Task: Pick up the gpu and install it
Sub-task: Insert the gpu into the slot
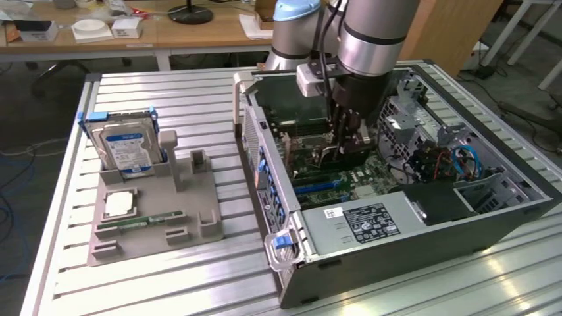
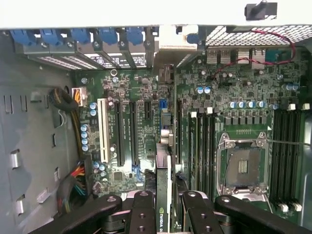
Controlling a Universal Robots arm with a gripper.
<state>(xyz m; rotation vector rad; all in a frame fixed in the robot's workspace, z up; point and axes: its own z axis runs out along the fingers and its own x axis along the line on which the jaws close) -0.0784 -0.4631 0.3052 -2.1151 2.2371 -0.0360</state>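
My gripper [image 1: 345, 139] reaches down into the open computer case [image 1: 386, 227] and is shut on the gpu [image 1: 332, 155], which hangs on edge just above the motherboard [image 1: 347, 178]. In the wrist view the gpu [image 2: 164, 195] appears edge-on, a thin black card with a logo, clamped between the two black fingers [image 2: 142, 214] of the gripper [image 2: 165, 217]. Its silver end bracket [image 2: 171, 51] is still short of the case's rear slot openings. The card lines up over the expansion slots [image 2: 132, 131] next to the white slot [image 2: 103, 130]. Whether its edge sits in a slot is hidden.
On the slatted table [image 1: 176, 99], at the exterior view's left, a grey holder tray [image 1: 197, 204] carries a silver hard drive [image 1: 127, 148], a square chip [image 1: 118, 203] and a narrow green memory stick [image 1: 141, 222]. Cables [image 1: 443, 161] and a drive cage crowd the case's far side. The empty CPU socket [image 2: 242, 163] lies beside the card.
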